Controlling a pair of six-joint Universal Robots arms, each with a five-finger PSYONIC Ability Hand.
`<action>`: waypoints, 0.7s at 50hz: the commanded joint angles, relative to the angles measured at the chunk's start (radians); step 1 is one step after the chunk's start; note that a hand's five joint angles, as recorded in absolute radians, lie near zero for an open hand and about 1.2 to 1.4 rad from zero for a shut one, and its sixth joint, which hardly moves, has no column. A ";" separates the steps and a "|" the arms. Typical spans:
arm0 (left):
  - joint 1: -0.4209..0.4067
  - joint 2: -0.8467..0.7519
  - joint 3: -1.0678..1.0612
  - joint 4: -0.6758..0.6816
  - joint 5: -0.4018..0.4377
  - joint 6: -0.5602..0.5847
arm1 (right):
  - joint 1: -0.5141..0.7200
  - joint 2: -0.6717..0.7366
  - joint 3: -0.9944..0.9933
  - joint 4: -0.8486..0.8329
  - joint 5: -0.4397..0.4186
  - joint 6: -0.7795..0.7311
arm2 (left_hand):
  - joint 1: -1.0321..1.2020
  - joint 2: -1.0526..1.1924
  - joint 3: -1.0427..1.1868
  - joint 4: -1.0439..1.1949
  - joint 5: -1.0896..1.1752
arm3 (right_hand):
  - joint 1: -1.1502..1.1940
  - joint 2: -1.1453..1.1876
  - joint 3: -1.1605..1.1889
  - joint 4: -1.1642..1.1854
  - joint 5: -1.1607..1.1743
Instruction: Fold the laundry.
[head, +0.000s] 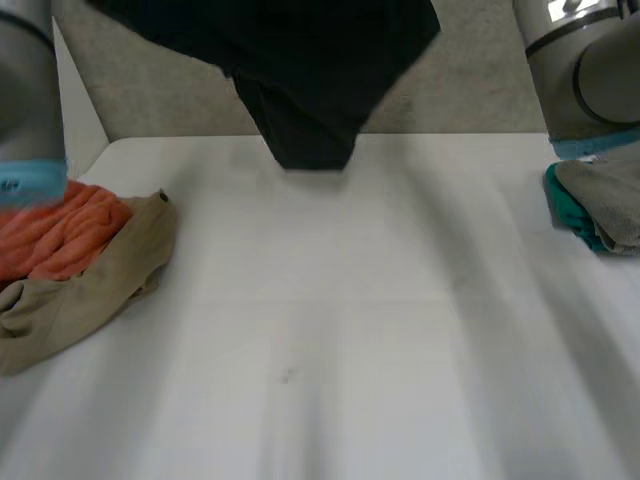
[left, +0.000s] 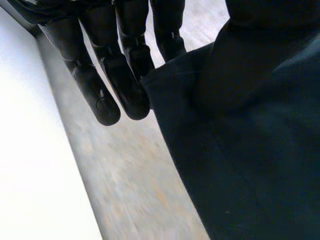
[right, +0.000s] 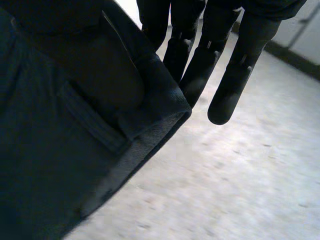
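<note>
Left hand (left: 100, 95) and right hand (right: 235, 75) each pinched 1 top corner of dark garment (head: 300, 60), hanging above far edge of table (head: 330, 330). Looked soft, light, floppy; best held at corners, middle likely to sag.

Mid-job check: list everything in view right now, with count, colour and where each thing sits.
dark garment: one, near-black, held up over the table's far edge
orange cloth: one, orange, crumpled at the table's left side
tan cloth: one, tan, lying against the orange cloth
teal cloth: one, teal, at the table's right edge
grey cloth: one, grey, lying over the teal cloth
table: one, white
wall: grey, beyond the table
left arm, right arm: grey, light-blue caps
left hand: black, pinching the dark garment's edge
right hand: black, pinching the dark garment's corner
</note>
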 joint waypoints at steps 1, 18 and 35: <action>-0.016 0.085 -0.271 -0.160 -0.022 -0.008 | -0.040 -0.014 0.110 0.238 -0.109 0.009 | 0.239 0.199 0.204 0.197 0.247 | 0.287 0.222 0.206 0.196 0.203; -0.115 -0.039 -0.734 -0.186 -0.102 -0.033 | -0.085 0.068 0.595 0.692 -0.235 -0.440 | 0.239 0.199 0.204 0.197 0.247 | 0.161 0.096 0.080 0.070 0.076; -0.099 0.042 -0.731 -0.221 -0.065 -0.054 | -0.107 -0.238 0.834 0.731 -0.055 0.107 | 0.239 0.199 0.204 0.197 0.247 | -0.650 -0.715 -0.730 -0.741 -0.734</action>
